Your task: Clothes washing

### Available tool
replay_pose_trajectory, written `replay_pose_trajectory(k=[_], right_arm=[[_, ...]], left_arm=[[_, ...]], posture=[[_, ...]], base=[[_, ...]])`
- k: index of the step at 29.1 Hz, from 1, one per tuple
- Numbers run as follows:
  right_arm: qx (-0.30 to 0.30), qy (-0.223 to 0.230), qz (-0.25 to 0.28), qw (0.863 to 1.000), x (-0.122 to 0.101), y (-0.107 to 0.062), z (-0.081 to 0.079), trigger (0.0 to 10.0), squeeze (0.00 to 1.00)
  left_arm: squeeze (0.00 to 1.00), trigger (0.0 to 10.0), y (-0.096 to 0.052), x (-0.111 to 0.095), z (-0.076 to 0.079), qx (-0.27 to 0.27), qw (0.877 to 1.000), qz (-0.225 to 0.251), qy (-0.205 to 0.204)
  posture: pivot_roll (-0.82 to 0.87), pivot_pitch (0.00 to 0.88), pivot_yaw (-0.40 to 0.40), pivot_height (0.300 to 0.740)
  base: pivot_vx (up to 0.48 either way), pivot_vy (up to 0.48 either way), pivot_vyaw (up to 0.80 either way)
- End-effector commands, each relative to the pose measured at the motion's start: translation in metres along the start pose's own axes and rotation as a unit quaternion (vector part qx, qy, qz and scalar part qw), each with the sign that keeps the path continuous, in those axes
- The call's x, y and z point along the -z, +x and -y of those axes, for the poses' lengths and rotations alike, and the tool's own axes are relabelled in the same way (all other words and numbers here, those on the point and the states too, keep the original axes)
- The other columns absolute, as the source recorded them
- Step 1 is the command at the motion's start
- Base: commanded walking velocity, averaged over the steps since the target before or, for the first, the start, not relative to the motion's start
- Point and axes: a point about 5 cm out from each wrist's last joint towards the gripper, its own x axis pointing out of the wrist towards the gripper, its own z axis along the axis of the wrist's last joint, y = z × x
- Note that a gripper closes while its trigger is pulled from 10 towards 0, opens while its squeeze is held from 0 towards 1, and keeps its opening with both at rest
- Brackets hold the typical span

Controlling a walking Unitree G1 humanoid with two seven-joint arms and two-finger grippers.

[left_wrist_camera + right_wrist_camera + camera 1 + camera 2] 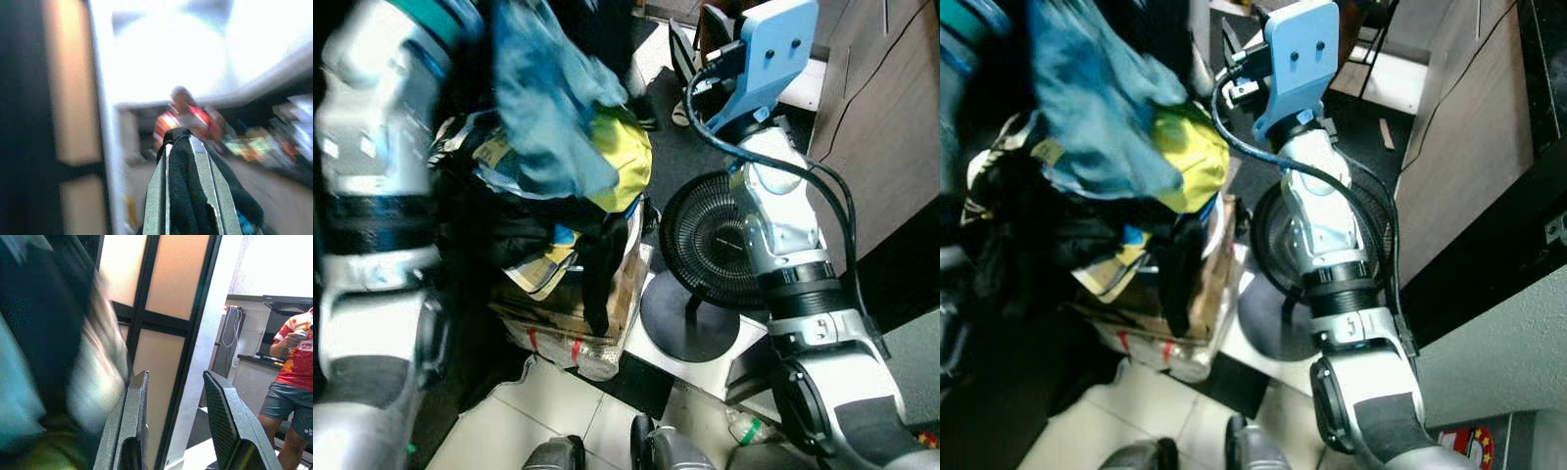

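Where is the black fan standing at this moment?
In the left eye view the black fan stands on the floor on the robot's right side, just right of the pile of clothes and partly hidden behind the raised right arm.

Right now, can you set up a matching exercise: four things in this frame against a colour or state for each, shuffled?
Things:
1. left gripper
2. right gripper
3. fan
4. garment on top of the pile

Colour or state:
A. black, standing on a round base
B. open, holding nothing
C. teal blue
D. shut on black cloth

Pairs: 1-D, 2-B, 3-A, 4-C
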Motion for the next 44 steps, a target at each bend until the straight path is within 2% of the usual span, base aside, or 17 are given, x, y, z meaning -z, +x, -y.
replay_pose_trajectory(k=[1,4,6,7,9,10,12,13,14,16,22,31,33,34,35,42,44], right_arm=[[-0.002,0.004,-0.001,1.000,0.001,-0.002,-0.001,10.0,0.00],[-0.001,0.005,0.000,1.000,0.001,-0.003,-0.001,10.0,0.00],[0.001,0.005,0.000,1.000,0.000,-0.004,0.000,10.0,0.00],[0.001,0.005,0.000,1.000,0.000,-0.004,0.000,10.0,0.00],[0.001,0.003,-0.001,1.000,0.000,-0.006,0.001,10.0,0.00],[0.001,0.003,-0.001,1.000,0.000,-0.006,0.001,10.0,0.00],[0.002,0.003,-0.003,1.000,0.000,-0.007,0.001,10.0,0.00],[0.002,0.003,-0.003,1.000,0.000,-0.007,0.001,10.0,0.00],[0.001,0.003,-0.004,1.000,0.000,-0.007,0.002,10.0,0.00],[0.001,0.003,-0.006,1.000,0.001,-0.008,0.002,10.0,0.00],[0.001,0.003,-0.006,1.000,0.001,-0.008,0.002,10.0,0.00],[0.007,0.024,0.019,1.000,-0.014,-0.004,0.003,10.0,0.00],[-0.047,0.136,0.023,0.989,-0.023,-0.009,0.000,10.0,0.29],[-0.094,0.176,0.019,0.980,-0.025,-0.016,-0.005,10.0,0.58],[-0.120,0.197,0.014,0.973,-0.025,-0.025,-0.006,10.0,1.00],[-0.163,0.193,-0.034,0.967,-0.023,-0.066,0.011,10.0,1.00],[-0.163,0.193,-0.034,0.967,-0.023,-0.066,0.011,10.0,1.00]], left_arm=[[0.00,10.0,-0.001,-0.007,-0.008,-0.022,0.999,0.024,0.001],[0.00,10.0,-0.002,-0.013,-0.018,-0.039,0.999,0.037,-0.003],[0.00,10.0,-0.027,0.018,0.005,0.102,0.993,-0.060,-0.005],[0.00,10.0,-0.027,0.018,0.005,0.102,0.993,-0.060,-0.005],[0.00,10.0,-0.060,0.045,0.033,0.222,0.965,-0.138,-0.023],[0.00,10.0,-0.060,0.045,0.033,0.222,0.965,-0.138,-0.023],[0.00,10.0,-0.091,0.055,0.057,0.309,0.930,-0.165,-0.116],[0.00,10.0,-0.091,0.055,0.057,0.309,0.930,-0.165,-0.116],[0.00,10.0,-0.098,0.055,0.066,0.326,0.916,-0.156,-0.173],[0.00,10.0,-0.097,0.051,0.078,0.328,0.904,-0.125,-0.246],[0.00,10.0,-0.090,0.051,0.089,0.328,0.899,-0.108,-0.269],[0.00,10.0,-0.074,0.070,0.110,0.329,0.914,-0.138,-0.195],[0.00,10.0,-0.074,0.074,0.117,0.336,0.912,-0.155,-0.177],[0.00,10.0,-0.074,0.073,0.117,0.336,0.911,-0.156,-0.180],[0.00,10.0,-0.074,0.072,0.118,0.336,0.910,-0.157,-0.183],[0.00,10.0,-0.072,0.075,0.122,0.330,0.911,-0.157,-0.192],[0.00,10.0,-0.072,0.075,0.122,0.330,0.911,-0.157,-0.192]], posture=[[0.06,0.077,0.040,0.740],[0.06,0.077,0.042,0.740],[0.06,0.087,0.046,0.740],[0.06,0.087,0.046,0.740],[0.06,0.087,0.046,0.740],[0.06,0.087,0.046,0.740],[0.06,0.097,0.038,0.740],[0.06,0.097,0.038,0.740],[0.06,0.097,0.038,0.740],[0.05,0.099,0.034,0.740],[0.05,0.101,0.031,0.740],[0.04,0.098,0.039,0.740],[0.04,0.098,0.036,0.740],[0.05,0.100,0.036,0.740],[0.05,0.100,0.036,0.740],[0.01,0.109,0.047,0.740],[0.01,0.109,0.047,0.740]], base=[[0.000,0.000,0.00],[0.000,0.000,0.00],[0.000,0.000,0.00],[0.000,0.000,0.00],[0.000,0.000,0.00],[0.000,0.000,0.00],[0.000,0.000,0.00],[0.000,0.000,0.00],[0.000,0.000,0.00],[0.000,0.000,0.00],[0.000,0.000,0.00],[0.000,0.000,0.00],[0.000,0.000,0.00],[0.000,0.000,0.00],[0.000,0.000,0.00],[0.000,0.000,0.00],[0.000,0.000,0.00]])
